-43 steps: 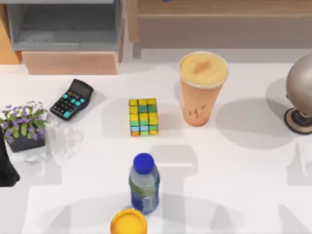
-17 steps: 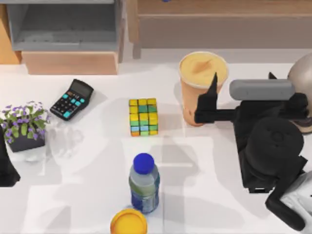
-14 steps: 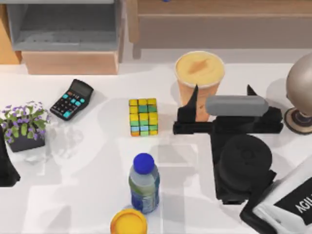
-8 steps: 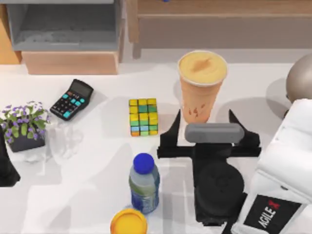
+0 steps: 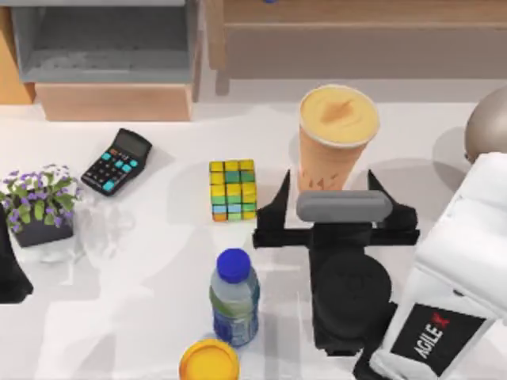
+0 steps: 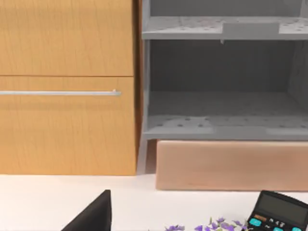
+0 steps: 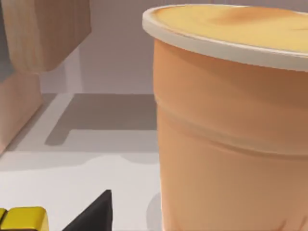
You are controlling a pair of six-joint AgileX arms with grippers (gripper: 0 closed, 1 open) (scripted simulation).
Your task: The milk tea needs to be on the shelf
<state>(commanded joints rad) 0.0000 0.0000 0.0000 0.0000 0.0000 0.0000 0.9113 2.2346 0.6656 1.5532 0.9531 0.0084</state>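
White right arm [image 5: 444, 309], black "AGILE" label, black pointed fingers [image 5: 279, 207].

Milk tea [image 7: 226, 130] looms right before my cam, upright; my finger [image 7: 94, 214] at 7 o'clock, yellow cube corner [image 7: 24, 217] beside.

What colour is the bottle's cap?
Blue. The bottle's cap shows best in the top view.

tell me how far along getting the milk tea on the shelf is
Done: the right gripper is lined up, open, astride the tall tapered orange-tan milk tea cup. In hand: easing in around it. Left: gripping, lifting and setting it on the wide light-wood shelf; the cup stands on the white table.
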